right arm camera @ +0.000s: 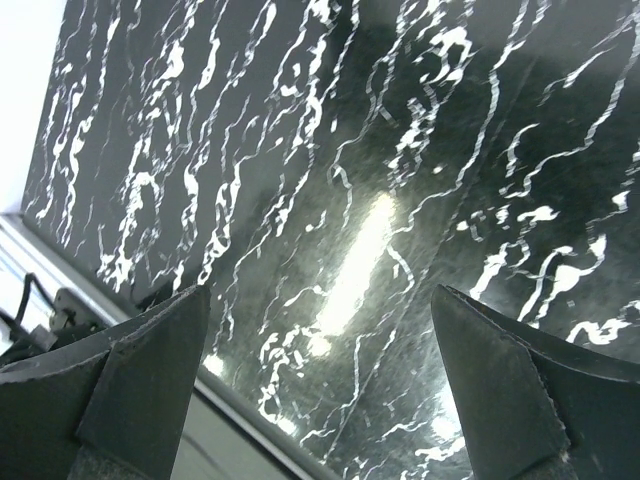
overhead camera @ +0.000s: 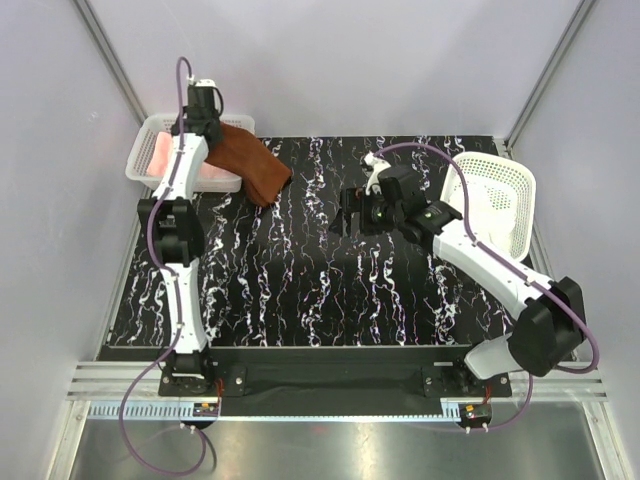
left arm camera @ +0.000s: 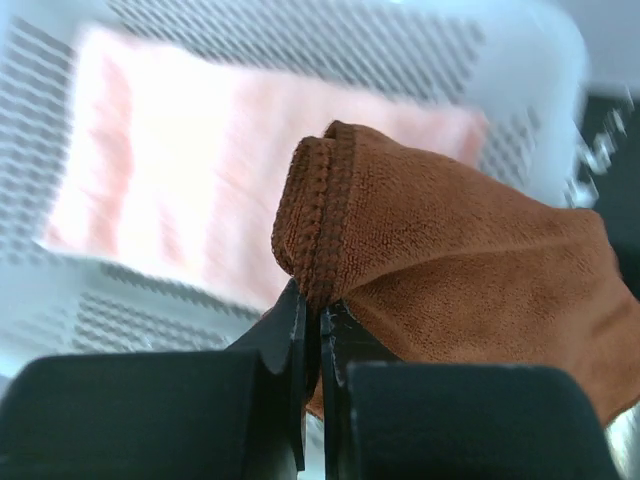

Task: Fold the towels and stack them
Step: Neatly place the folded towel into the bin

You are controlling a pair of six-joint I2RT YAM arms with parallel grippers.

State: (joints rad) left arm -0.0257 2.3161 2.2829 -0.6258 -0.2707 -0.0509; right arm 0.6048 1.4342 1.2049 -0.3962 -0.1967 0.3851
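From above, we see the left gripper (overhead camera: 212,125) over the white mesh basket (overhead camera: 148,130), clamped on the rust-brown towel (overhead camera: 258,168), which trails from the basket onto the table (overhead camera: 300,290). The pale pink towel (overhead camera: 165,158) lies inside the basket. We judge this the placing step; next the towel needs letting go into the basket.

In the left wrist view, the jaws pinch the towel's hemmed edge.

In the right wrist view, the right gripper (right arm camera: 320,300) hangs wide open and empty above the table.

We find no readable writing.
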